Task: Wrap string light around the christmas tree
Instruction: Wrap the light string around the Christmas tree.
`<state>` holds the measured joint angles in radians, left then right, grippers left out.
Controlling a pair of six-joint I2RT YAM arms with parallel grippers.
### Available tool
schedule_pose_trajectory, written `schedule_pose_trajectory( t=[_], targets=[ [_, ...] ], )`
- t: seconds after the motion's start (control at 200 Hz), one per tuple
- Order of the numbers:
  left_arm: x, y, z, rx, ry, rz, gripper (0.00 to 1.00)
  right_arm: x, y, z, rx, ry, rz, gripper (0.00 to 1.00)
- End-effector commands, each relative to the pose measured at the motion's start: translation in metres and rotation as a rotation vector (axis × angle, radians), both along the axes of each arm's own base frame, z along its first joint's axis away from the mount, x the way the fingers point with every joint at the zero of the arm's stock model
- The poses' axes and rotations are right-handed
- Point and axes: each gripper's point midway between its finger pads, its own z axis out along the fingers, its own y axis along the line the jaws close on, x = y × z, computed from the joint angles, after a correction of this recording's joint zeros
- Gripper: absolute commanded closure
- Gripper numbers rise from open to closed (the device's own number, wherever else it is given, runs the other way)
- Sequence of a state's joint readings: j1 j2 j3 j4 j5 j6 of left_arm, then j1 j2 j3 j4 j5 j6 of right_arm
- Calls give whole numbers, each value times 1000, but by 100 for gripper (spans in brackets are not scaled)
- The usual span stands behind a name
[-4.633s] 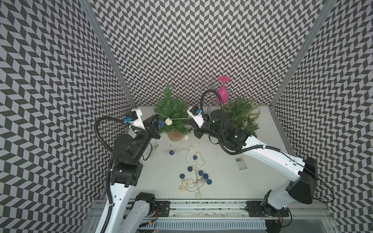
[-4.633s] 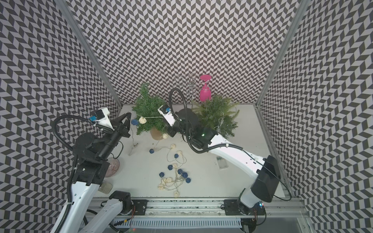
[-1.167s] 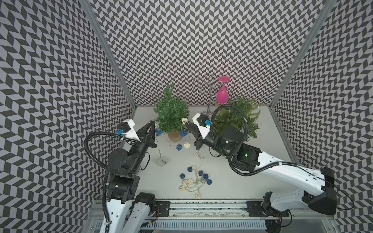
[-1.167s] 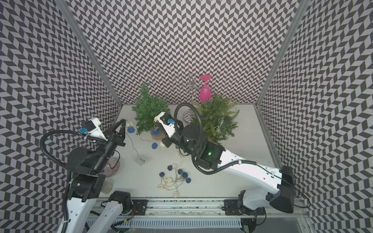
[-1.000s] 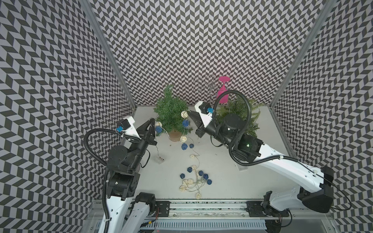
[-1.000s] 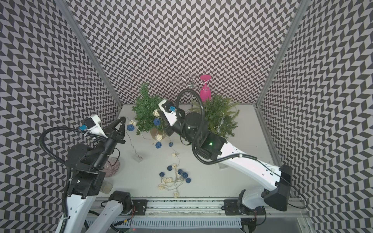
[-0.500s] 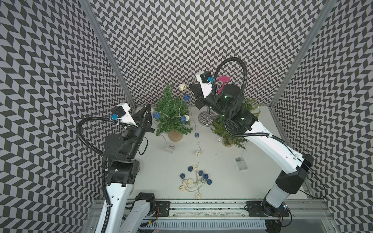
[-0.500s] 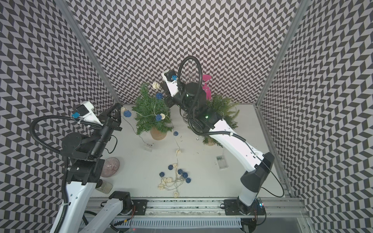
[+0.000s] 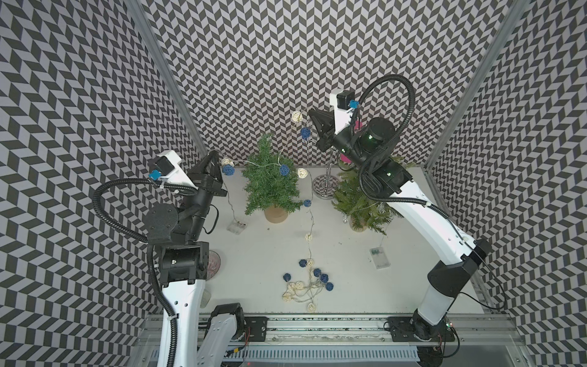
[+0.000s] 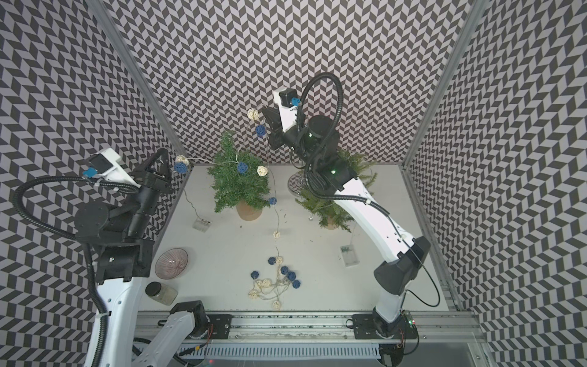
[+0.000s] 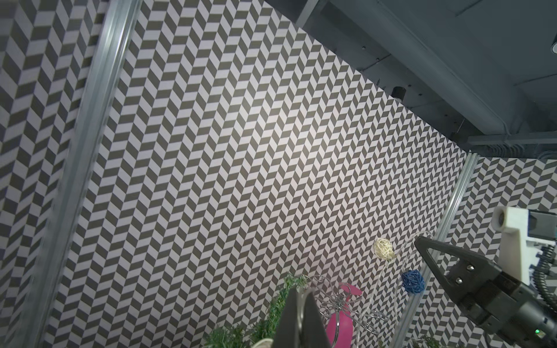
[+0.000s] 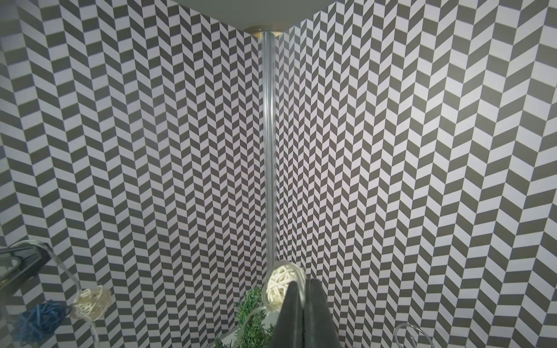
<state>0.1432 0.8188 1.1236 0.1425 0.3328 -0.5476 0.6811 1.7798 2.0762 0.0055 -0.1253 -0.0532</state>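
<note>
A pale, smooth worktop [image 9: 333, 254] stood inside walls of black-and-white zigzag pattern. Toward the back stood the christmas tree [image 9: 270, 187], a small cone of bristly green needles in a round tan pot [image 9: 275, 213].

The string light [image 9: 306, 284] was a thin clear wire threaded with small woven balls, some cream and some blue. One stretch crossed the upper branches of the tree, with a blue ball [image 9: 284, 169] and a cream ball [image 9: 301, 172] resting at its front. From there the wire seemed to rise to the right arm, then dropped to the worktop. Most of the balls lay there in a loose heap near the front edge.

By that look the wrapping had barely begun. It was less than a full turn, with most of the string left to wind.

The left gripper [image 9: 214, 155], black with pointed fingers, was pinched closed on the wire just beside the tree. The right gripper [image 9: 313, 113], raised high to the right of the tree, was likewise clamped on the wire beside a cream ball [image 9: 296, 116].

A small clear battery box [image 9: 236, 227] lay on the worktop, near the pot.
</note>
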Motion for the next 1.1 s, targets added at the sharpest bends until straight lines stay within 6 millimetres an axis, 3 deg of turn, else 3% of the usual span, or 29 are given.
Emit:
schedule_pose_trajectory(
  t=[0.0,0.235,0.431,0.856,1.096],
  targets=[
    [-6,5,20,-36,-41,-39,100,-1,-5,21,65,-43,28,100],
    [5,42,35,-116,-48,21,100,21,-12,18,84,-23,30,100],
    [18,59,39,-153,-42,20,100,34,-15,18,103,-19,32,100],
    [47,79,33,-191,-27,47,100,67,-5,1,134,-2,49,100],
    [70,88,25,-198,-38,45,100,90,-11,-11,163,15,42,100]
  ],
)
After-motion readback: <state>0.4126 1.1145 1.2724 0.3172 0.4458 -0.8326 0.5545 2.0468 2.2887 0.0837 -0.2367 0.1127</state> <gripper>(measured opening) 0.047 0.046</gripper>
